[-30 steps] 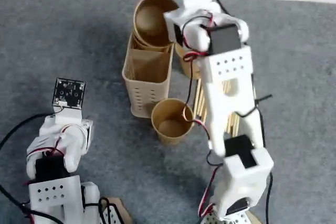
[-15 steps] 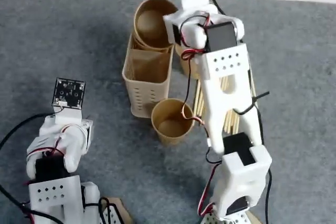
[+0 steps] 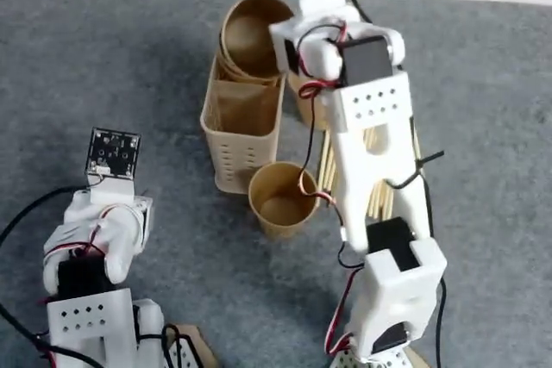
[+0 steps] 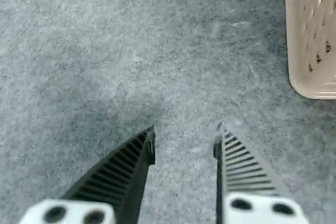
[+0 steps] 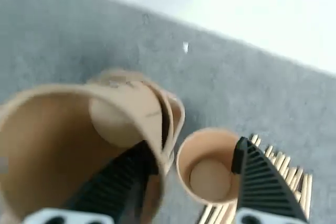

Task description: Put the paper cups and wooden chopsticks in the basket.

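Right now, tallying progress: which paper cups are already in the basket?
The stacked cups at the basket's far end; the other two stand upright on the carpet.

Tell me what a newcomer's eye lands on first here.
The right arm stretches over the wooden chopsticks to the far end of the beige basket. There the right gripper is open beside stacked paper cups that sit in the basket. Another paper cup stands on the grey carpet by the basket's near end, and the left gripper hangs open over bare carpet.
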Motion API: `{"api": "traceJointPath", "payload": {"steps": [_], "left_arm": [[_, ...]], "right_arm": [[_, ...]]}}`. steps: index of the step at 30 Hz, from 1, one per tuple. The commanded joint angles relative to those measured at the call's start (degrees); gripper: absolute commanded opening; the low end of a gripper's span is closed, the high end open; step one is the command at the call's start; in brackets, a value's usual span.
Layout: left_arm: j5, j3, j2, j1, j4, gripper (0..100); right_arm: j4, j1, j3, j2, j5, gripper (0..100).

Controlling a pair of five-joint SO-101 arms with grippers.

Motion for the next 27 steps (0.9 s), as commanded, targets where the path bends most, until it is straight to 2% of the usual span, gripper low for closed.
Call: {"api": "traceJointPath", "payload": {"steps": [1,3,10,15,19,27], "left_arm": [[0.09,-0.31,-0.75,1.27,-1.05,21],[0.09,0.13,-0.75,2.33,-1.05,21],[0.09,0.22,-0.75,2.68,-1.05,21],[0.09,0.22,-0.75,2.68,-1.05,21],[0.09,0.22,-0.75,2.68,-1.05,21],[0.09,0.31,-0.75,2.68,-1.05,21]], "right_arm": [[-0.75,-0.57,-9.27,-0.48,0.09,23.5],[-1.8,-1.19,-13.14,-0.31,0.09,23.5],[-3.56,-1.27,-11.91,5.58,0.18,23.5],[3.03,8.4,-11.91,6.02,0.18,23.5],[3.74,14.73,-8.92,8.04,0.09,23.5],[2.59,14.99,-4.7,19.82,0.09,23.5]]}}
